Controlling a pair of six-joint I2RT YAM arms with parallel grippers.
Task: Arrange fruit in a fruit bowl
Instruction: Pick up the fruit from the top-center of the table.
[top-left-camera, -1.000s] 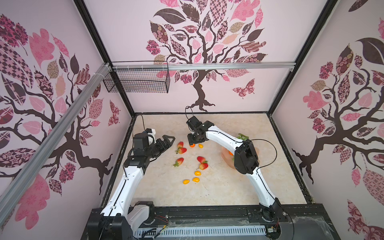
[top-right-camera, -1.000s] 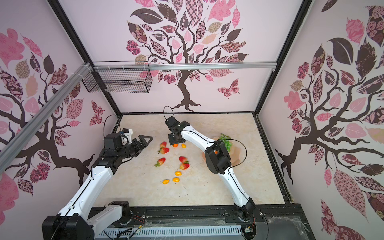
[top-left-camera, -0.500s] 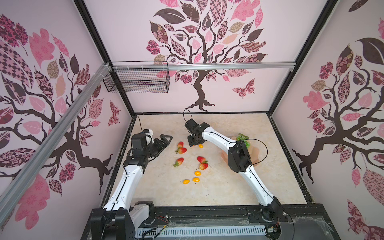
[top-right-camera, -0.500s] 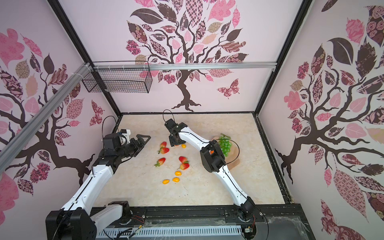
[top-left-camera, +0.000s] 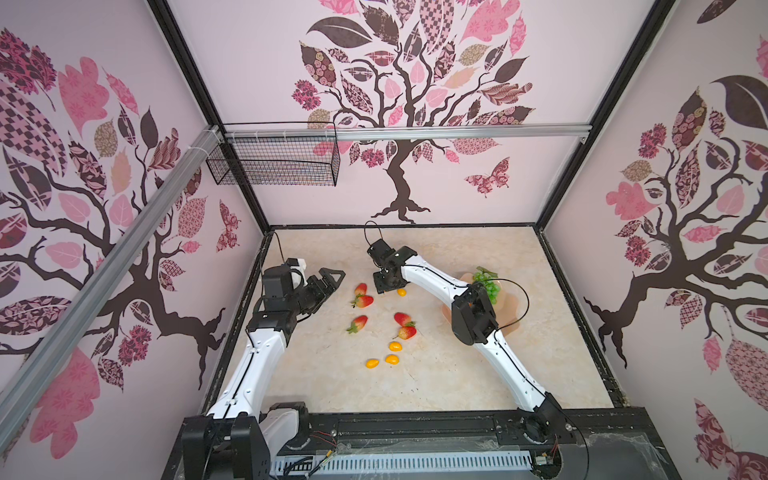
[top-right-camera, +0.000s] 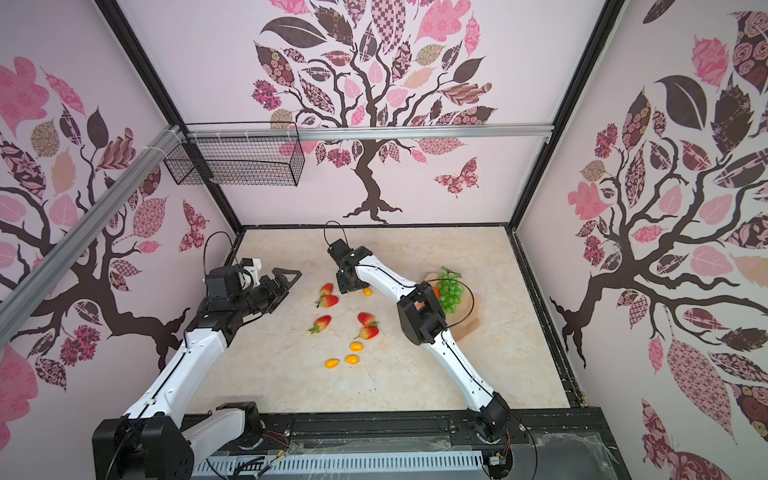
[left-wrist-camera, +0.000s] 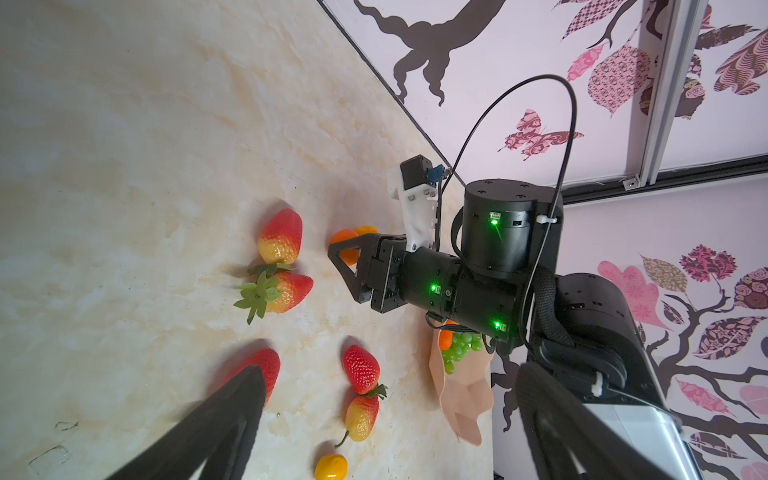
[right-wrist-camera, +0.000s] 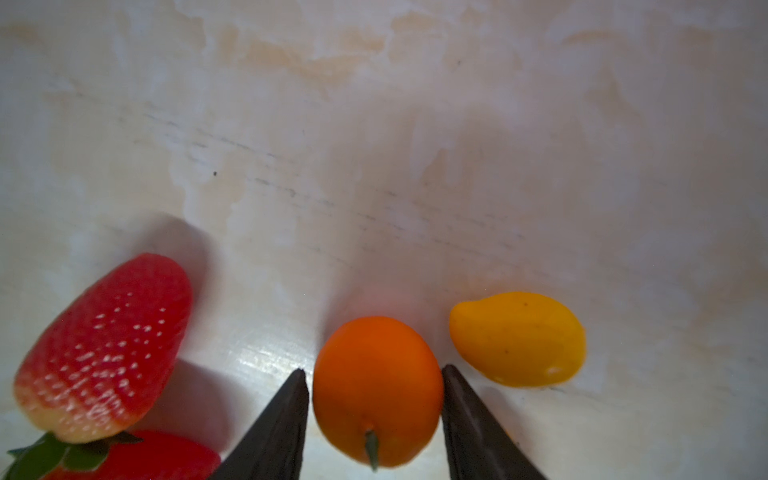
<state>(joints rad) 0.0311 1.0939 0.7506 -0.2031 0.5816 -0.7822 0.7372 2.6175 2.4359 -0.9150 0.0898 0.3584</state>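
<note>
My right gripper (right-wrist-camera: 374, 370) is open, low over the table. Its two dark fingers flank an orange tangerine (right-wrist-camera: 378, 390) that rests on the marble, one pad touching and a thin gap at the other. A yellow oval (right-wrist-camera: 517, 338) and a strawberry (right-wrist-camera: 104, 349) lie beside it. The peach fruit bowl (top-left-camera: 509, 309) on the right holds a green grape bunch (top-left-camera: 488, 286) and a tangerine (top-right-camera: 435, 291). My left gripper (top-left-camera: 328, 282) hovers open and empty left of the strawberries (top-left-camera: 365, 301). Several strawberries and yellow ovals (top-left-camera: 392, 359) lie mid-table.
A black wire basket (top-left-camera: 274, 166) hangs on the back wall at the upper left. The right arm's elbow (top-left-camera: 473, 316) stands in front of the bowl's near left rim. Black frame rails edge the marble table (top-left-camera: 415, 386).
The right arm's elbow has swung left, uncovering the grapes in the bowl, while its gripper settled down around the tangerine and narrowed a little. The left arm barely moved.
</note>
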